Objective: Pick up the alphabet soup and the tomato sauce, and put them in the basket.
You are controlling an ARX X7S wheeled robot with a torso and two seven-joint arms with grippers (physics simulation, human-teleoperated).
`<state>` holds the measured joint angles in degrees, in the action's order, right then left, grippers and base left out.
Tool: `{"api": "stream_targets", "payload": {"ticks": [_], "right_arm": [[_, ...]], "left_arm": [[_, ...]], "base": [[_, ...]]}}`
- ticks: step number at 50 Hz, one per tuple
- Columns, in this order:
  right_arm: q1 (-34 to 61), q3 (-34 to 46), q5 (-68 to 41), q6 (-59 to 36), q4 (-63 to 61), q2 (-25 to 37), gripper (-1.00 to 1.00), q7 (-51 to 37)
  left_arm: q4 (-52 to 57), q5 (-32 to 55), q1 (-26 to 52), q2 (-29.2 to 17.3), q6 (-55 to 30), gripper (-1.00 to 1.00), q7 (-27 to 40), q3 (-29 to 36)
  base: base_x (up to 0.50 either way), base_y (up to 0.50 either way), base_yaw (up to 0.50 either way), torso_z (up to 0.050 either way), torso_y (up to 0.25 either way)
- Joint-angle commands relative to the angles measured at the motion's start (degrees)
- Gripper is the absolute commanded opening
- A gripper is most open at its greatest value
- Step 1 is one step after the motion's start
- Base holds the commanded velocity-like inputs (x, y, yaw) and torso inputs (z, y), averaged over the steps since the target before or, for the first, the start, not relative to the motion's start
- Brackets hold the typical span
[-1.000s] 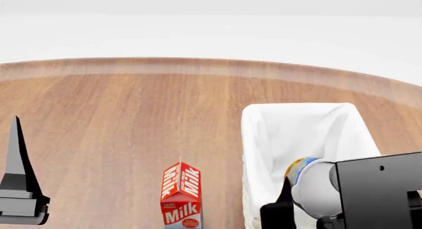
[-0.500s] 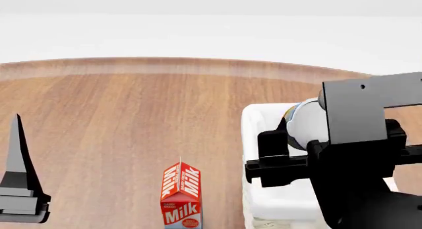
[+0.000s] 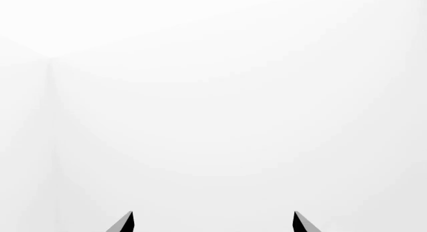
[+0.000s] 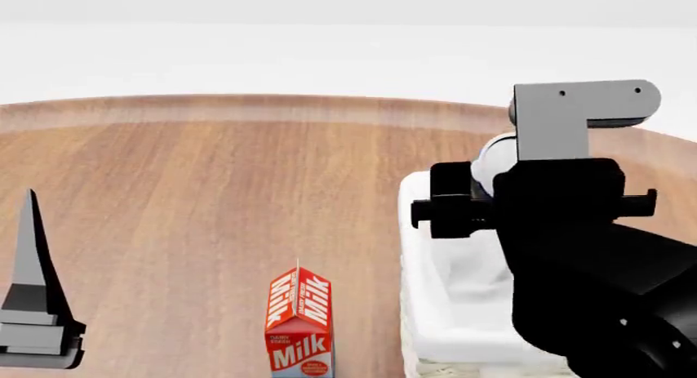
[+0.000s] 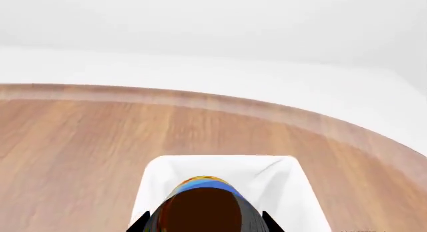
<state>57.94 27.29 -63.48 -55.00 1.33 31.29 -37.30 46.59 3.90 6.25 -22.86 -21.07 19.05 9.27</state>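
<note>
The alphabet soup [image 5: 203,202], a can with a blue label and an orange-yellow end, sits between the fingers of my right gripper [image 5: 203,221], which is shut on it. In the head view the right gripper [image 4: 479,194] hangs over the far end of the basket [image 4: 419,194], with only a pale sliver of the alphabet soup [image 4: 495,159] showing past the arm. The basket [image 5: 287,184] shows its white lining below the can. My left gripper [image 3: 212,222] is open with nothing between its fingers. It stands at the left edge [image 4: 33,255]. The tomato sauce is out of view.
A red and white milk carton [image 4: 299,325] stands on the wooden table [image 4: 218,190], left of the basket. The table's curved far edge [image 4: 326,108] meets a plain white background. My right arm [image 4: 588,280] hides much of the basket's right side.
My right arm has risen and moved forward with the can, from the basket's near end to above its far end. The left arm has barely moved.
</note>
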Motion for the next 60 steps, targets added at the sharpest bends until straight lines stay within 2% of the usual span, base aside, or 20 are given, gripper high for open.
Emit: {"api": "stream_targets", "payload": {"ticks": [1,27,37,60], "right_arm": [[4.43,4.59,9.94,4.63,13.92,-4.68,-1.00,7.98],[14.98,7.62,19.53,18.75,52.77,-16.62,-1.00,18.54],[20.25,8.94,23.41,27.23,72.90,-22.38,-1.00,24.19],[18.02,-6.33,40.37,23.06,73.62,-24.29,-1.00,26.07]], "left_arm": [[0.09,0.32,0.22,-0.17,-0.23,1.00,0.07,-0.04],[-0.87,0.56,-0.04,-0.24,0.94,1.00,0.45,0.29],[-1.11,0.80,-0.27,-0.38,1.44,1.00,0.59,0.13],[-1.08,1.17,-0.09,-0.67,1.39,1.00,0.84,0.19]], "base": [[0.00,0.00,0.00,0.000,0.000],[0.00,0.00,0.00,0.001,0.001],[0.00,0.00,0.00,0.000,0.000],[0.00,0.00,0.00,0.000,0.001]]}}
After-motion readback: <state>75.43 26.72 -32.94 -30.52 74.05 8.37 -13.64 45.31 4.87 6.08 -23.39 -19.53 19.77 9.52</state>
